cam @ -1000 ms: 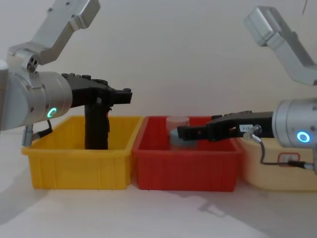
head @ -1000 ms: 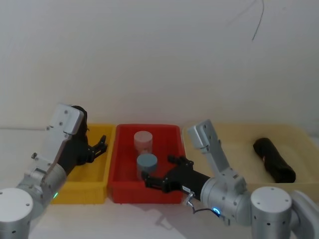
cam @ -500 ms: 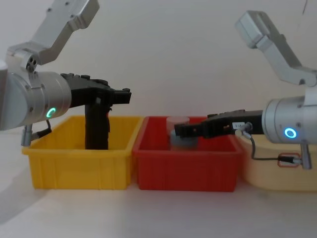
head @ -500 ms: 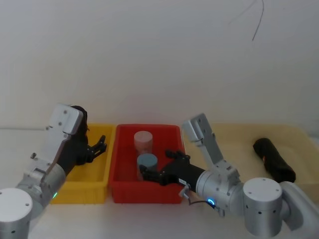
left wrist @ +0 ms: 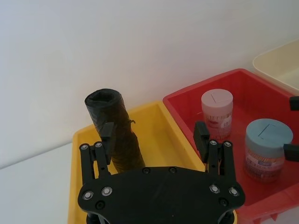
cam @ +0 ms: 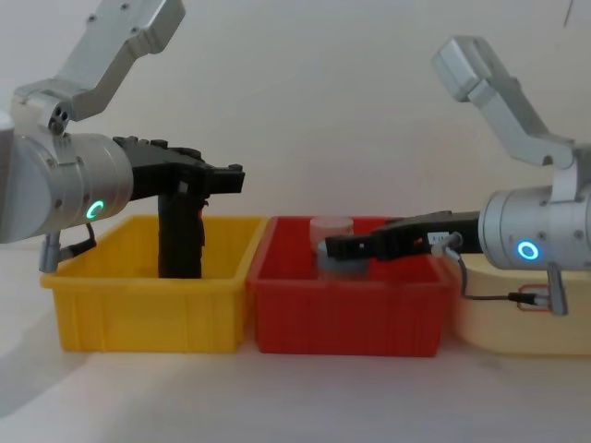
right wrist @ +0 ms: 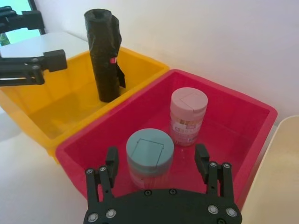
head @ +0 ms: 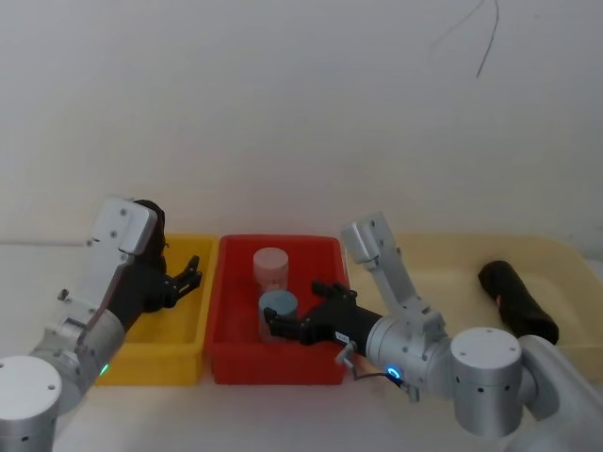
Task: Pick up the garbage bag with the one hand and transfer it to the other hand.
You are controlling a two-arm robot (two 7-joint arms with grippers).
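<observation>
I am seeing the garbage bag (left wrist: 115, 129) standing upright in the yellow bin (cam: 148, 305), beside the left gripper (left wrist: 154, 134), whose fingers are spread apart, not touching it. The right gripper (right wrist: 158, 161), fingers apart, is hovering over two jars in the red bin (right wrist: 243, 135). A second black roll (head: 516, 301) is lying in the cream bin (head: 443, 273).

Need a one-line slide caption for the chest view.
Left claw open beside the upright garbage bag in the yellow bin; right claw open over the red bin.
</observation>
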